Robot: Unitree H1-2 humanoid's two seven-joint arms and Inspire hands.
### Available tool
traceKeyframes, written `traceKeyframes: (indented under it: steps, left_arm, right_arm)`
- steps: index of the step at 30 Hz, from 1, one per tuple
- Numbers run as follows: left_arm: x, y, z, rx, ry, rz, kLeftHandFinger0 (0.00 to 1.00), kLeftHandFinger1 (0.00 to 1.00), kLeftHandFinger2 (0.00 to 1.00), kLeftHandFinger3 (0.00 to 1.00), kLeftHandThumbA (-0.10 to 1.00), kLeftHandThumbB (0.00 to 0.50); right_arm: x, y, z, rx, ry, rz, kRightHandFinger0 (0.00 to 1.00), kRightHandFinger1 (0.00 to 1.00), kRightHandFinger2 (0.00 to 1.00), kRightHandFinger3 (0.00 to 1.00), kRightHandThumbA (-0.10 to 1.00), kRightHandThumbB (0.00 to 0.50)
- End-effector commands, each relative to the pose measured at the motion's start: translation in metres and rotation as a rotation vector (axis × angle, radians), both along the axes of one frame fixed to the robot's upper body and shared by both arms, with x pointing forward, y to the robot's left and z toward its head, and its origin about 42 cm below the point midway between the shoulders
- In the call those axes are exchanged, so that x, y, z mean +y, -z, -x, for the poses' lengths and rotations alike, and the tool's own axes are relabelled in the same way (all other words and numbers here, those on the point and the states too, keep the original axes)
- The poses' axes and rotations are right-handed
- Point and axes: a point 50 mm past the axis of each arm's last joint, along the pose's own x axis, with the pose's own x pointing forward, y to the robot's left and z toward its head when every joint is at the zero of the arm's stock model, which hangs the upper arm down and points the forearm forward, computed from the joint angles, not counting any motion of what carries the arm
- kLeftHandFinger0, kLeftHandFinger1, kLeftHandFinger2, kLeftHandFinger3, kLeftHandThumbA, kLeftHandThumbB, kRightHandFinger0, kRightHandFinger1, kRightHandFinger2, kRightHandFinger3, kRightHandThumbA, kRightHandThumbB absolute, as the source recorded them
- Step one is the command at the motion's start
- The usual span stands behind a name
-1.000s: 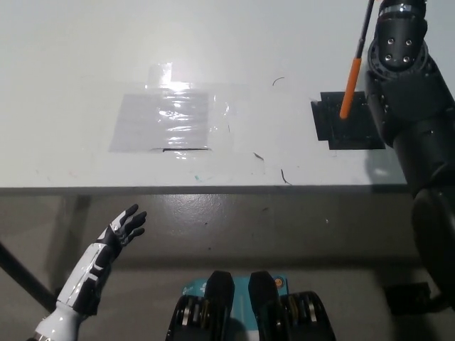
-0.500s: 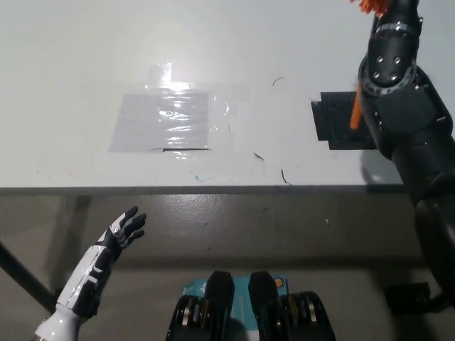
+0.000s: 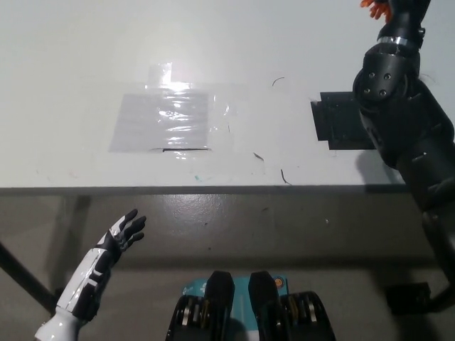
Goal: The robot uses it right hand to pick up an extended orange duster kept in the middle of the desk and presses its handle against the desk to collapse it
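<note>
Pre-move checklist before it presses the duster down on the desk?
1. Duster in view: not ok, only orange bristles at the top edge.
2. Right robot hand's grip: cannot tell, hand out of frame above the black arm.
3. Handle over the desk: cannot tell, handle hidden.
4. Black patch free of objects: ok where visible; the arm covers its right side.
5. Left robot hand clear: ok, open, below the desk edge.

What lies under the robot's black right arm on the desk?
A black patch on the white desk runs under the right arm; its right part is covered. Orange duster bristles show beside the arm at the top edge.
</note>
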Motion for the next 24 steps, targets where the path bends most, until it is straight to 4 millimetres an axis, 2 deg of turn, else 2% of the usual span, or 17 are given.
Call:
traceKeyframes:
  steps: [1,5,7,9,12,13,14,15,16,19,20,22,24]
  left_arm:
    - [0.002,-0.011,0.001,-0.061,0.007,0.0,1.0,1.0,1.0,1.0,1.0,0.267]
    - [0.001,-0.01,0.002,-0.06,0.006,0.001,1.0,1.0,1.0,1.0,1.0,0.267]
    - [0.001,-0.011,0.001,-0.061,0.006,0.0,1.0,1.0,1.0,1.0,1.0,0.266]
    - [0.001,-0.011,0.001,-0.063,0.005,0.0,1.0,1.0,1.0,1.0,1.0,0.264]
    - [0.0,-0.012,0.0,-0.066,0.004,0.001,1.0,1.0,1.0,1.0,1.0,0.27]
    - [0.0,-0.012,0.0,-0.067,0.004,0.003,1.0,1.0,1.0,1.0,1.0,0.27]
    - [0.0,-0.012,0.0,-0.069,0.004,0.004,1.0,1.0,1.0,1.0,1.0,0.271]
    - [0.0,-0.012,0.0,-0.071,0.002,0.002,1.0,1.0,1.0,1.0,1.0,0.278]
    - [0.001,-0.012,-0.001,-0.072,0.0,0.002,1.0,1.0,1.0,1.0,1.0,0.279]
    - [0.004,-0.013,0.0,-0.075,-0.005,-0.005,1.0,1.0,1.0,1.0,1.0,0.278]
    - [0.005,-0.013,0.0,-0.078,-0.006,-0.011,1.0,1.0,1.0,1.0,1.0,0.276]
    - [0.007,-0.013,0.001,-0.074,-0.011,-0.012,1.0,1.0,1.0,1.0,1.0,0.284]
    - [0.008,-0.014,0.001,-0.072,-0.01,-0.008,1.0,1.0,1.0,1.0,1.0,0.284]
  right_arm:
    - [0.0,-0.027,0.002,-0.127,0.015,-0.075,0.0,0.0,0.44,0.57,-0.1,0.042]
    - [-0.002,-0.01,0.003,-0.086,0.032,-0.128,0.0,0.0,0.4,0.51,-0.1,0.068]
    - [-0.003,0.001,0.003,-0.045,0.024,-0.182,0.0,0.0,0.43,0.54,-0.1,0.071]
    - [-0.004,0.014,0.003,-0.007,0.024,-0.219,0.0,0.06,0.51,0.61,-0.1,0.063]
    - [-0.004,0.026,0.003,0.033,0.025,-0.269,0.0,0.09,0.54,0.64,-0.1,0.058]
    - [-0.004,0.031,0.004,0.048,0.03,-0.27,0.0,0.11,0.57,0.67,-0.1,0.059]
    - [-0.005,0.035,0.004,0.061,0.03,-0.273,0.0,0.08,0.52,0.63,-0.1,0.059]
    - [-0.008,0.045,0.003,0.106,0.026,-0.311,0.0,0.13,0.57,0.66,-0.1,0.078]
    - [-0.009,0.052,0.003,0.136,0.024,-0.341,0.0,0.14,0.57,0.66,-0.1,0.081]
    - [-0.014,0.079,0.004,0.239,0.018,-0.372,0.0,0.11,0.51,0.62,-0.1,0.096]
    - [-0.018,0.095,0.006,0.301,0.003,-0.379,0.0,0.11,0.51,0.64,-0.1,0.106]
    - [-0.023,0.111,0.008,0.373,0.027,-0.361,0.0,0.15,0.51,0.64,-0.1,0.133]
    - [-0.03,0.124,0.009,0.464,0.039,-0.351,0.0,0.14,0.49,0.63,-0.1,0.118]
